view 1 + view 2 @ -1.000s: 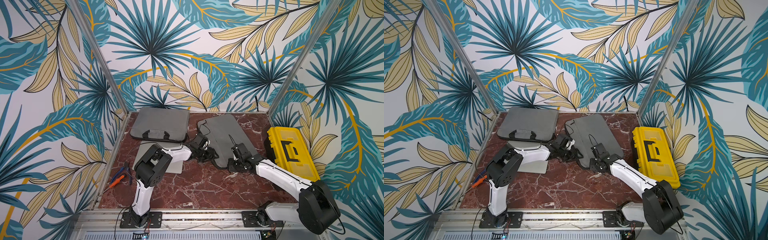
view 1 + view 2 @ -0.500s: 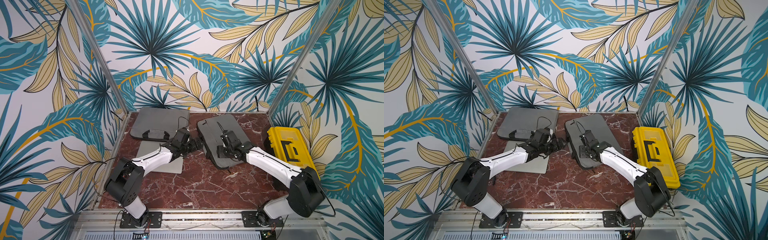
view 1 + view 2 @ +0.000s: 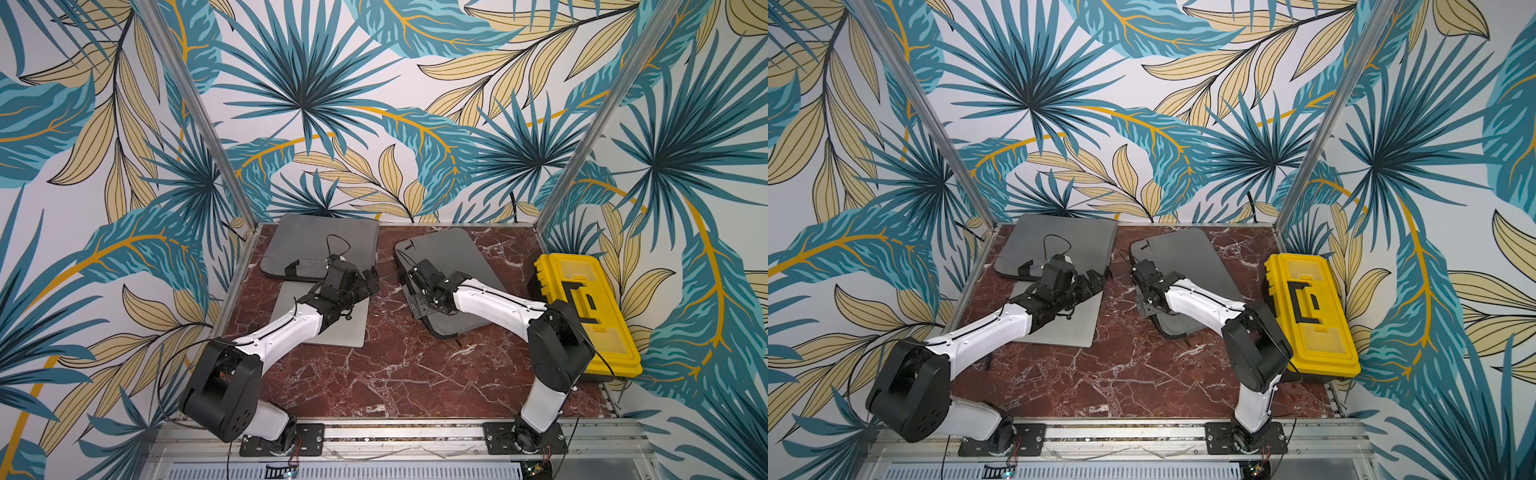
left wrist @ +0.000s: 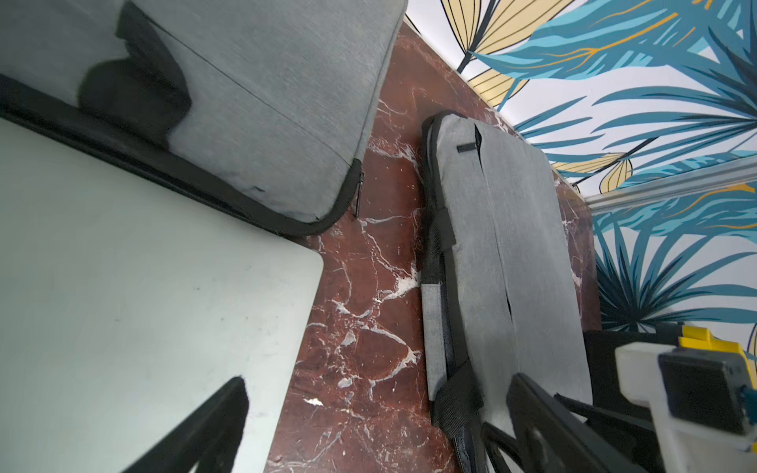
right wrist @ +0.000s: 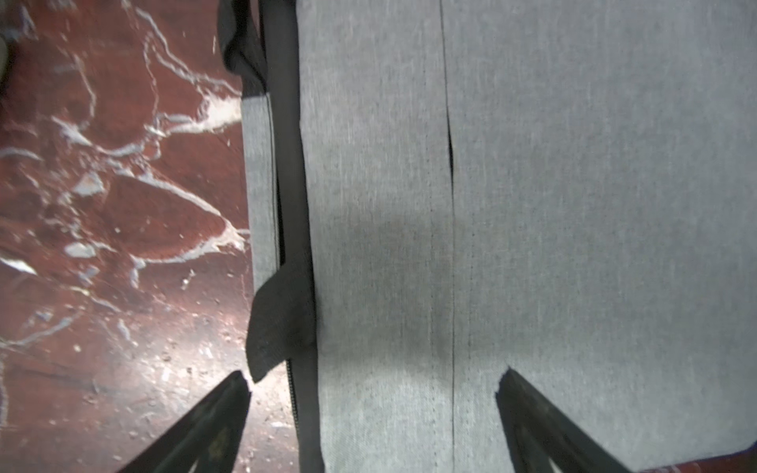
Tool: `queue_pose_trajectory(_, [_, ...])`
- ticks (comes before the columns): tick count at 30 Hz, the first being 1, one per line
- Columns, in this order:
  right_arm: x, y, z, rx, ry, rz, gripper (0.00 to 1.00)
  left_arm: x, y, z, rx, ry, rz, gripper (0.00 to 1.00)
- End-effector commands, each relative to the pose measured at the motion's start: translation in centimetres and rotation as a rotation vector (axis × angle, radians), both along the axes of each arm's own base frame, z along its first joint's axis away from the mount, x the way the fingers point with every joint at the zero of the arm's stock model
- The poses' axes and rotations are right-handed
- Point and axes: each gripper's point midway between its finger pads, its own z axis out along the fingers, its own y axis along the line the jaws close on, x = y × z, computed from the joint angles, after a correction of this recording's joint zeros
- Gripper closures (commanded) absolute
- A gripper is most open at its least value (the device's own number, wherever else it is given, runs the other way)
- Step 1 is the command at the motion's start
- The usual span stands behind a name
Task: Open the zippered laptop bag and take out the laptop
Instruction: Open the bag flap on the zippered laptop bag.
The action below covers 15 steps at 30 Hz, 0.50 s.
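Bags of grey fabric, two in number, are laid flat on the marble bench (image 3: 374, 374). The left bag (image 3: 320, 241) is set against the back wall. The right bag (image 3: 453, 257) is placed near the middle and is turned at an angle, its handle (image 5: 258, 184) facing the bench's centre. The two bags are kept apart by a strip of bare marble.

The laptop (image 3: 345, 332), silver and closed, is found outside both bags, flat on the bench directly in front of the left bag. Its far edge is touching or slightly tucked under that bag's dark zippered rim. A zip pull (image 4: 359, 192) is seen at the corner of that rim. Whether either zip is undone cannot be told, nor whether anything is held inside the right bag.

The left claw (image 3: 370, 280) is released, with jaws spread wide and nothing gripped. It is held over the laptop's far right corner, beside the left bag.

The right claw (image 5: 372, 374) is likewise released and empty. It is positioned over the handle edge of the right bag, one finger (image 5: 221, 413) above the bare bench and the second above the fabric. Contact with the bag cannot be judged.

A yellow toolbox (image 3: 590, 307) is set at the bench's right side, near the right bag.
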Motion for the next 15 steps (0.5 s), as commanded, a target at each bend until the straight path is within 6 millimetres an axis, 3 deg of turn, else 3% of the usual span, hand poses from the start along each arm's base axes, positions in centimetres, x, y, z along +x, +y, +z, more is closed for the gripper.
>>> queue_pose_trajectory(1, [-2.1,-0.7,-1.2,-0.051,0.067,0.039,0.03,-0.3,1.8,-0.4,0.012,0.006,0.055,0.00])
queue_pose_trajectory(5, [-3.0,-1.5,-2.4,-0.087,0.091,0.026,0.03,-0.2,3.2,-0.5,-0.023,0.019,0.115,0.00])
queue_pose_trajectory(10, [-2.6,-2.5,-2.7,-0.135,0.069,-0.014,0.07,-0.2,4.2,0.2,-0.030,0.001,0.134,0.00])
queue_pose_trajectory(12, [-2.3,-2.6,-2.6,-0.147,0.053,-0.024,0.14,-0.2,4.3,0.4,-0.030,-0.006,0.138,0.00])
queue_pose_trajectory(15, [-1.7,-2.9,-2.4,-0.170,0.028,-0.042,0.35,-0.3,4.3,0.6,-0.027,-0.013,0.133,0.00])
